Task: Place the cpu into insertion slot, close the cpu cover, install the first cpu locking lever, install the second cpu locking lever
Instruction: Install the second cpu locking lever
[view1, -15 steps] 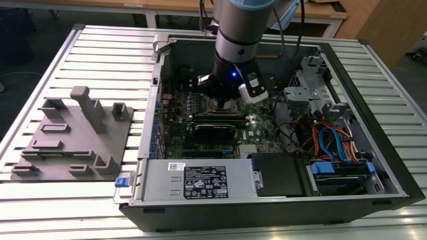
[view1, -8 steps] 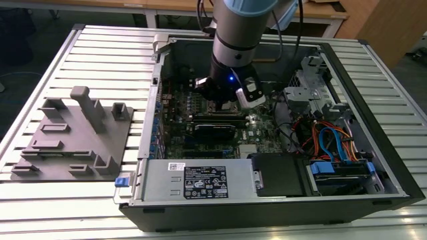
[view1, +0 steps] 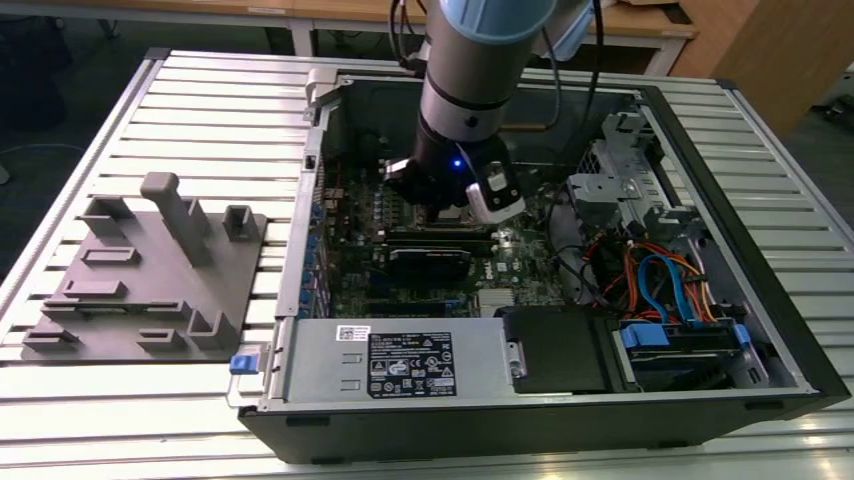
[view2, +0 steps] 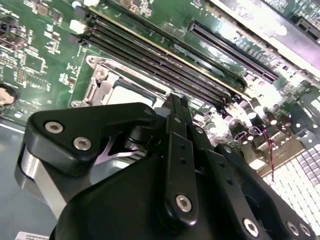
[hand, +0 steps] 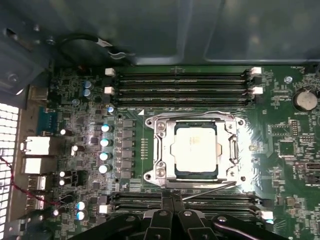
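The cpu (hand: 195, 148), a silvery square chip, lies in the insertion slot (hand: 150, 176) on the green motherboard (hand: 280, 165). The cpu cover (hand: 164, 150), a metal frame, lies flat around it, and the chip shows through its window. One thin wire lever (hand: 200, 114) runs along the socket's side towards the memory slots. A second lever (hand: 210, 185) runs along the opposite side, just in front of my gripper (hand: 172, 196). Both wrist views show the fingers pressed together with nothing between them. In the second wrist view the gripper (view2: 177, 100) hovers at the socket's edge beside the cpu (view2: 130, 92).
The arm reaches down into an open computer case (view1: 747, 250). Long black memory slots (hand: 180, 87) flank the socket on two sides. Coloured cables (view1: 654, 280) and a drive cage sit at the exterior view's right, a power supply (view1: 400, 360) in front, a grey fixture (view1: 147, 270) at the left.
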